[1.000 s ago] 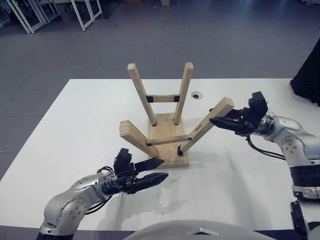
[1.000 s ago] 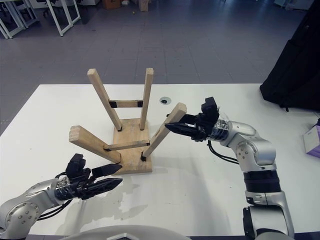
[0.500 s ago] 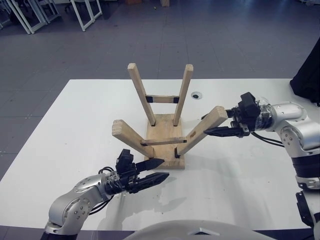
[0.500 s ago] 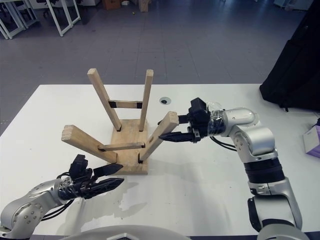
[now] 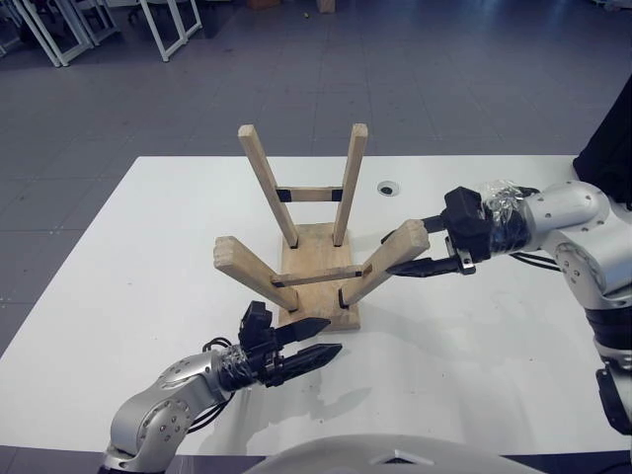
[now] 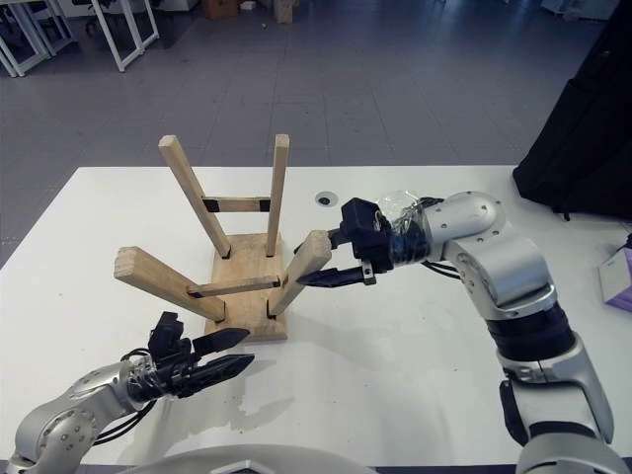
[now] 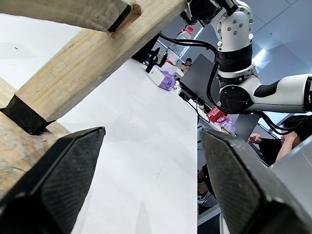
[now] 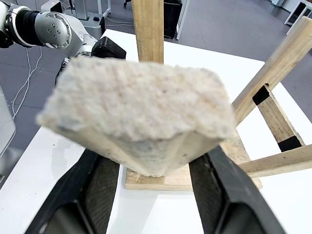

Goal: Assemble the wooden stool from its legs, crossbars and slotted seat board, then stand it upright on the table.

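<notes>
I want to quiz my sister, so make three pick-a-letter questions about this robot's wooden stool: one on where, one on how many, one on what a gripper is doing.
1. Where does the flat pale wooden seat board lie? A) on the floor B) on the white table C) in a gripper
2. How many light wooden legs stick up from it? A) two B) three C) four
3. What is the black two-fingered left gripper doing? A) open, holding nothing B) squeezing a crossbar C) lifting the board
Answers: B, it rests flat on the tabletop; C, two far and two near ones show; A, its fingers spread around air.
</notes>
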